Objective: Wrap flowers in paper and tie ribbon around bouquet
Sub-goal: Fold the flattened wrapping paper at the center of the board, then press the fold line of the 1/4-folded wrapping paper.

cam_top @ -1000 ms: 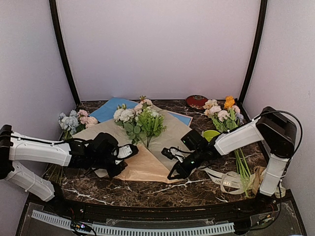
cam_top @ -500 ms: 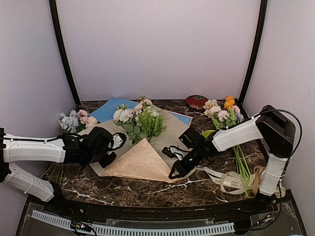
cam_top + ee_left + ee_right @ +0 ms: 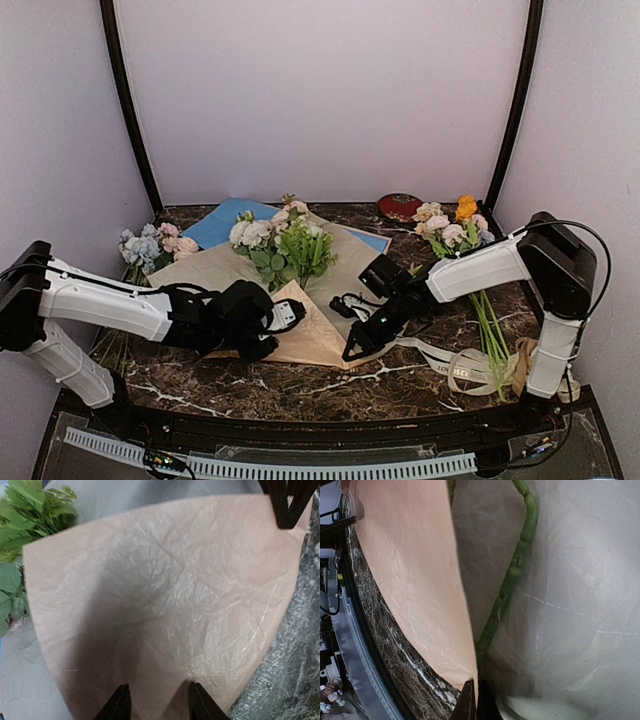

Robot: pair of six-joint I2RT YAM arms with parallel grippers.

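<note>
The left claw [image 3: 157, 702] is coming back over the folded flap of the paper [image 3: 310, 335] and is hanging open above it, holding nothing. The right claw [image 3: 475, 702] is pinching the paper's near corner tight. The flowers [image 3: 285, 245] are lying on the sheet, so the wrapping is only starting

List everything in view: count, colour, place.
Creased tan kraft-like paper sheet: one, table centre, near corner folded over.
Pale pink and cream flowers with green leaves: one bunch, on the paper.
Light blue sheet: one, under the paper.
Bunch with blue blooms: one, far left.
Bunch with an orange bloom: one, back right.
Cream lettered ribbon: one, near right.
Dark red round object: one, back edge.
Dark marble table: one, under everything.
Left gripper: open over the folded flap.
Right gripper: shut on the paper's near corner.
</note>
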